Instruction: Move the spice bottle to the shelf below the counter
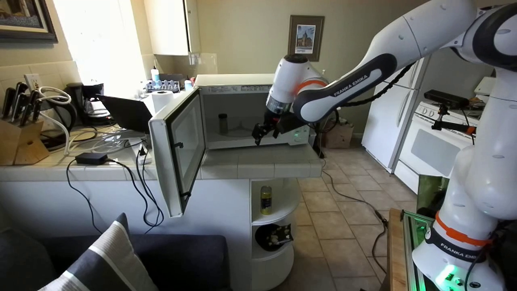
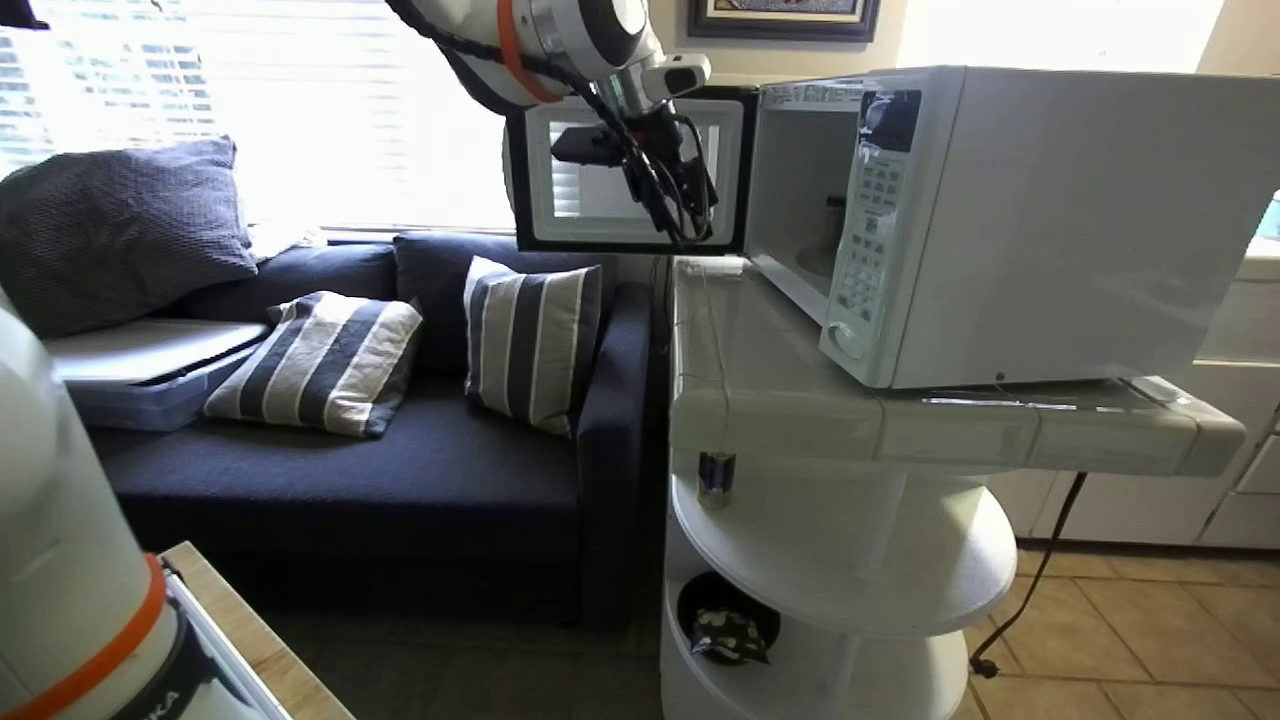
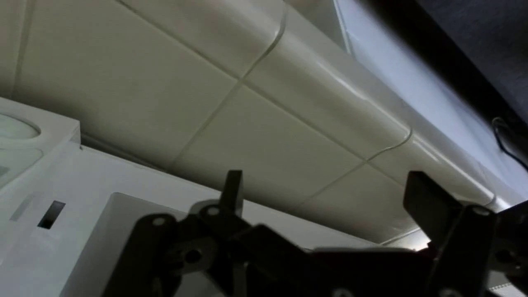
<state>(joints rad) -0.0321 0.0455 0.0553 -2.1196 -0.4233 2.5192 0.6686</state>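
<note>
A small dark-capped bottle point(image 1: 223, 123) stands upright inside the open microwave; it is partly hidden behind the control panel in an exterior view point(image 2: 834, 222). A bottle with yellowish contents and a dark label point(image 1: 265, 200) stands on the upper shelf point(image 1: 282, 214) below the counter point(image 1: 258, 169); it also shows in an exterior view point(image 2: 716, 480). I cannot tell which is the spice bottle. My gripper point(image 1: 267, 135) is in front of the microwave opening, above the counter, apart from both bottles. In the wrist view the gripper point(image 3: 326, 183) is open with nothing between its fingers.
The microwave point(image 2: 1080, 220) stands on the counter with its door point(image 1: 171, 153) swung wide open beside the gripper. A dark bowl with a patterned packet point(image 1: 278, 235) is on the lower shelf. A sofa point(image 2: 440, 500) stands beside the shelves. Cables point(image 1: 145, 194) hang over the counter edge.
</note>
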